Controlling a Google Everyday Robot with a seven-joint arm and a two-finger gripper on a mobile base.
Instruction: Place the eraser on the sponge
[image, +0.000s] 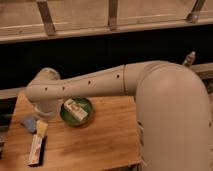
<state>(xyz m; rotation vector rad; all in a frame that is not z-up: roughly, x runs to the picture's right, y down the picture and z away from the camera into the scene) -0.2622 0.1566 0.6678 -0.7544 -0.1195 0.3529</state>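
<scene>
The eraser (35, 149), a long narrow block with a pale top and dark sides, lies flat near the table's front left corner. The sponge (28, 123), a small blue-grey pad, sits on the table just behind and left of the eraser. My gripper (41, 129) hangs down from the wrist (45, 97), right beside the sponge and over the eraser's far end. It is open and holds nothing.
A round green plate (85, 104) with a white printed carton (75, 110) on it stands right of the gripper. My arm spans the back of the wooden table (95, 142). The table's left and front edges are close to the eraser. A dark wall and a railing lie behind.
</scene>
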